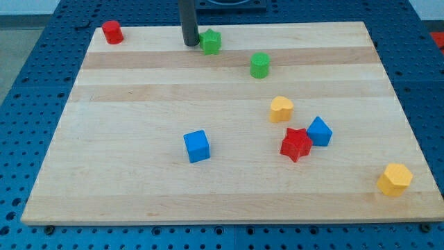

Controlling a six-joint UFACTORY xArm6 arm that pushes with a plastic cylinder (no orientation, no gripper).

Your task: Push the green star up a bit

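The green star (pixel 211 42) lies near the top edge of the wooden board (pixel 139 90), a little left of the middle. My tip (pixel 190 44) stands on the board just to the star's left, close to it or touching it. The dark rod rises straight up out of the view's top. A second green block, a cylinder (pixel 259 64), sits to the star's lower right, apart from it.
A red cylinder (pixel 112 32) is at the top left corner. A yellow heart (pixel 281 109), a red star (pixel 296 144) and a blue block (pixel 319 131) cluster right of centre. A blue cube (pixel 197 146) sits at the middle. A yellow hexagon (pixel 395 179) is at the bottom right.
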